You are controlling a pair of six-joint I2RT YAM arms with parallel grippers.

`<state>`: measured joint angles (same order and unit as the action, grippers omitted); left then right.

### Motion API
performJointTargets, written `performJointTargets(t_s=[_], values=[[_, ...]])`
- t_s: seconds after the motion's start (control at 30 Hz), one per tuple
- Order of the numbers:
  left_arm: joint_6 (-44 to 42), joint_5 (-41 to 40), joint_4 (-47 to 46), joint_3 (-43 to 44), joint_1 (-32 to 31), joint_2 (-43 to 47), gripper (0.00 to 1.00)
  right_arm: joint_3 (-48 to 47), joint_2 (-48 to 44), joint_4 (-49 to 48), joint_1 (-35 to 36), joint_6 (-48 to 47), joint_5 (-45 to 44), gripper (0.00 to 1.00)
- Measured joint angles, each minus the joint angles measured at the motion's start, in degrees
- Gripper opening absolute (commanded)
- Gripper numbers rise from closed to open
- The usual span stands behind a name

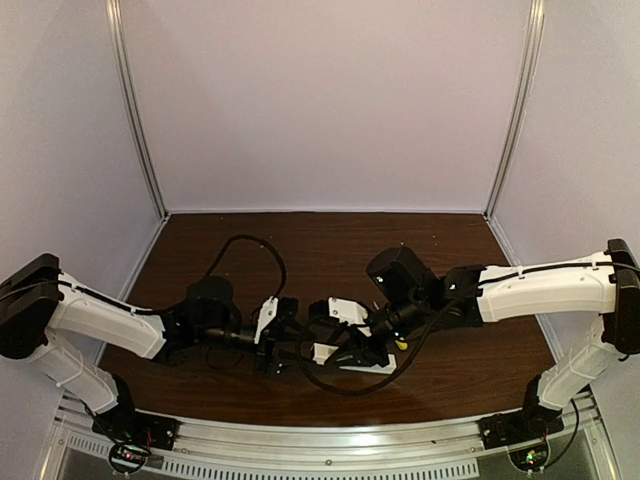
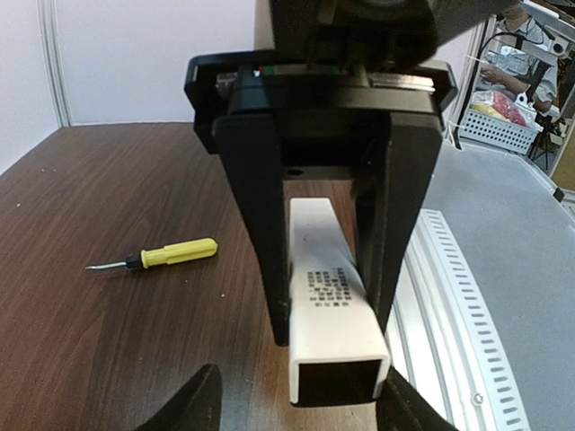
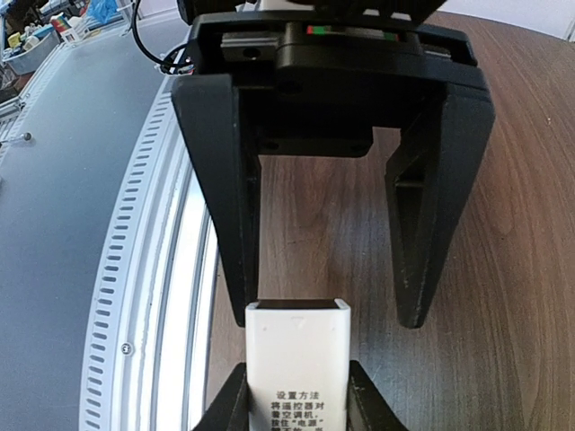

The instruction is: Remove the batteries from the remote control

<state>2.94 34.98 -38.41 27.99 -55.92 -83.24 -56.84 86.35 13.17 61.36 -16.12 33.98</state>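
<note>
The remote control [image 2: 332, 314] is a white boxy bar at the near middle of the dark wooden surface [image 2: 108, 341], running left to right along the perforated rail [image 3: 153, 269] at the near edge. Whether it rests on the surface or is held just above it cannot be told. Its left end is open, showing a dark recess [image 2: 337, 382]; what is inside cannot be made out. A block of black print [image 2: 328, 289] sits on its upper face.

The right tool [image 3: 296, 373] is clamped on the remote control, one finger pressed against each long side. The left tool [image 3: 329, 321] faces it from the left with its fingers spread apart. The open end of the bar lies between them, touching one finger with a clear gap to the other.

A yellow-handled screwdriver [image 2: 157, 256] lies flat on the surface on the far side of the remote control, apart from it and from both tools.
</note>
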Motion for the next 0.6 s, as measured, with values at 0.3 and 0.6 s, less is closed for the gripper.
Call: performJointTargets(t_s=[0.3, 0.6], values=[[-0.1, -0.5, 0.5, 1.1, -0.8, -2.2, 0.37, -0.2, 0.0, -0.5, 0.0, 0.9, -1.6, 0.0], [-0.2, -0.3, 1.2, 1.6, -1.1, -2.4, 0.38, -0.4, 0.0, -0.5, 0.0, 1.4, -1.8, 0.0]])
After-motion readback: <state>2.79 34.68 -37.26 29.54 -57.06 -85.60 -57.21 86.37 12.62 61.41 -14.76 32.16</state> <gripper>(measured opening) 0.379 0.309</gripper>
